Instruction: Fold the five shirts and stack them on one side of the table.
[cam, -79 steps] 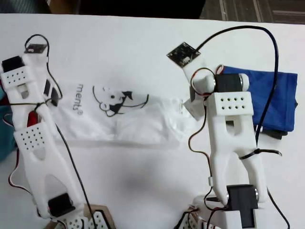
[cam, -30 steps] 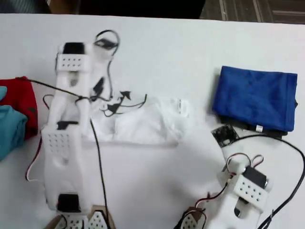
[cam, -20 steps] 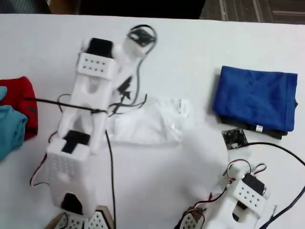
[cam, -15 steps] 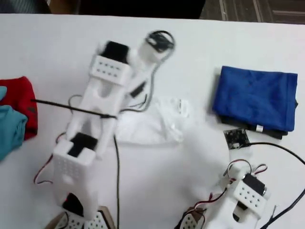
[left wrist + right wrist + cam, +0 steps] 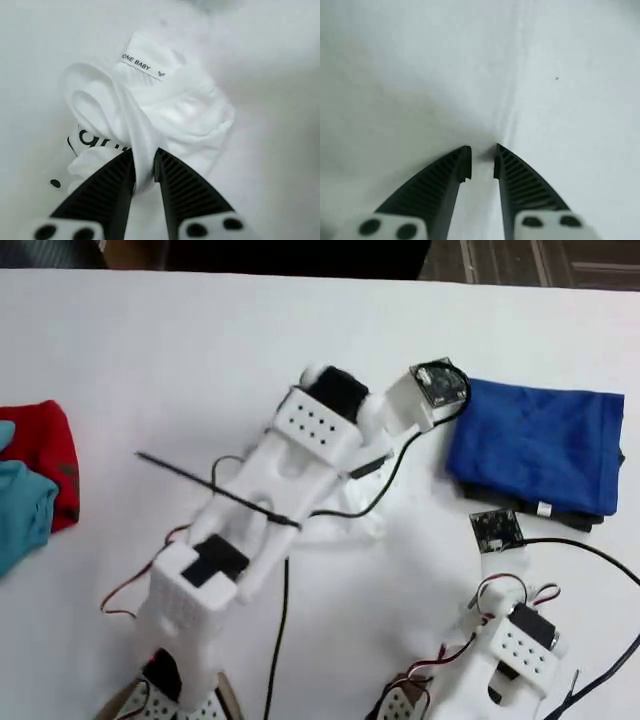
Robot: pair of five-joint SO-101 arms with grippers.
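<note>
My left gripper (image 5: pixel 144 167) is shut on a raised fold of the white shirt (image 5: pixel 185 110), which lies bunched on the table with its neck label up. From above, the left arm stretches diagonally across the table's middle and covers most of the white shirt (image 5: pixel 348 524). Its wrist end sits beside the folded blue shirt (image 5: pixel 535 440). The blue shirt rests on a dark folded shirt (image 5: pixel 572 512) at the right side. A red shirt (image 5: pixel 45 460) and a teal shirt (image 5: pixel 20 510) lie at the left edge. My right gripper (image 5: pixel 481 162) hangs over bare table, its fingers a narrow gap apart, holding nothing.
The right arm (image 5: pixel 512 640) is folded back at the near right edge, with its cable looping toward the dark shirt. The white table (image 5: pixel 200 350) has free room along the far side and in the near middle.
The left arm has swung from the left side to the centre right, dragging the white shirt's fold toward the blue stack. The right arm pulled back to the near edge and has held still since.
</note>
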